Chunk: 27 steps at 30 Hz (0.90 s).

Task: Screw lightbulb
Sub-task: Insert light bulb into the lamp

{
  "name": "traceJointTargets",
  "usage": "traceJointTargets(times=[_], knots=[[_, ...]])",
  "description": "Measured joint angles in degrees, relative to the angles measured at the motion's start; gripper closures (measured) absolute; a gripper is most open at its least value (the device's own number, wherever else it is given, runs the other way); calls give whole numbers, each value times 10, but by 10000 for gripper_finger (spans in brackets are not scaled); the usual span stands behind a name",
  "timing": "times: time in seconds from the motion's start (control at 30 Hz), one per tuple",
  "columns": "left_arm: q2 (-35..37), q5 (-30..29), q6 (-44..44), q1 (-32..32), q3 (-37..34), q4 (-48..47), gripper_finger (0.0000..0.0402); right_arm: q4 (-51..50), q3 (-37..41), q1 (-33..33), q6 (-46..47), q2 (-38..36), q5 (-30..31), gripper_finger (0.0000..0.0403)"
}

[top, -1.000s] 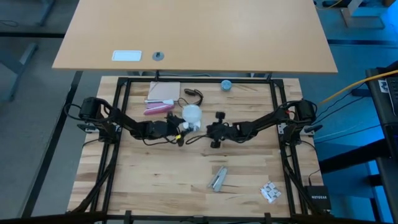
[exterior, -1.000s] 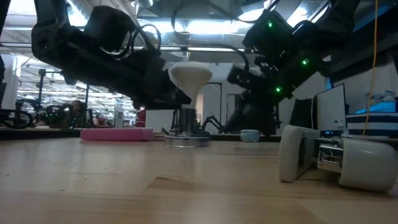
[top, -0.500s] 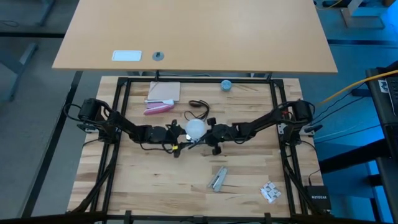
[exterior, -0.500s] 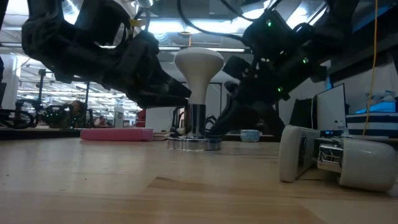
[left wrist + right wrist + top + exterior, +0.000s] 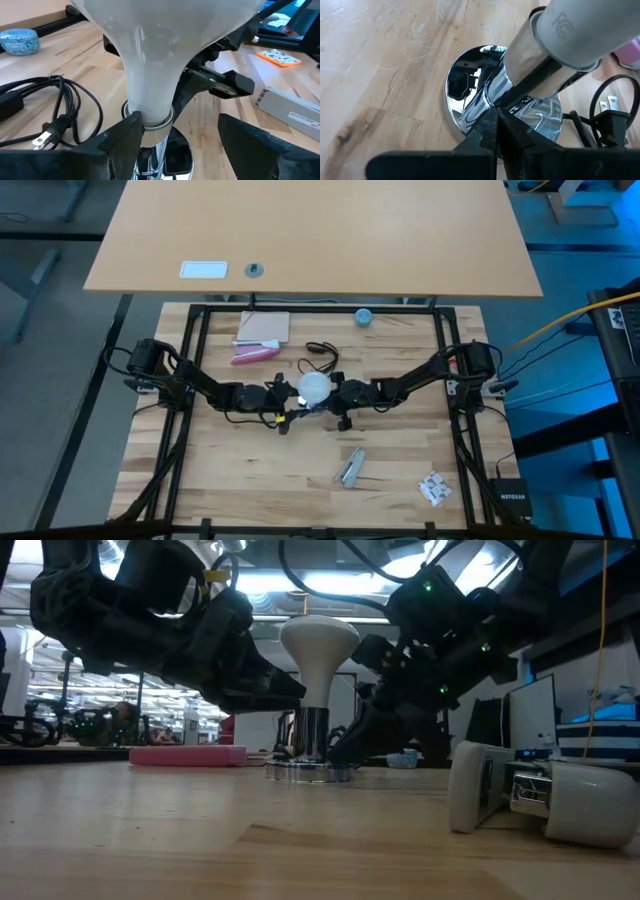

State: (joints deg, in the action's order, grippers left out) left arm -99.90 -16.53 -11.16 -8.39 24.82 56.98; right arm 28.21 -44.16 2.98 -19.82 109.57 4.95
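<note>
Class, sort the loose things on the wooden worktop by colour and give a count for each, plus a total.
White: 2, the lightbulb and the box
Silvery: 2, the socket and the metal piece
Pink: 1, the pink bar
Blue: 1, the cap
Beige: 1, the notebook
Total: 7

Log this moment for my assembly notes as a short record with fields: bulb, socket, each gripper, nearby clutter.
lightbulb: upright, neck seated in the socket top
socket: silvery, standing on the wooden table, black cord behind it
left gripper: open, fingers either side of the bulb's neck
right gripper: shut, tips against the socket's stem just above its base
clutter: pink item, blue-grey cap, white box
</note>
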Motion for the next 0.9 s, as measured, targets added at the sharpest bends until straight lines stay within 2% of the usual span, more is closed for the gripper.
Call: traceJointTargets(times=[0.33,0.57,0.9], knots=[[-1,-36,-29,1,0,19,151,-7,0,0,5,1,1,388],[1,1,-140,0,0,24,151,-10,1,0,5,2,1,389],[20,14,-219,11,0,11,150,-12,2,0,5,2,1,389]])
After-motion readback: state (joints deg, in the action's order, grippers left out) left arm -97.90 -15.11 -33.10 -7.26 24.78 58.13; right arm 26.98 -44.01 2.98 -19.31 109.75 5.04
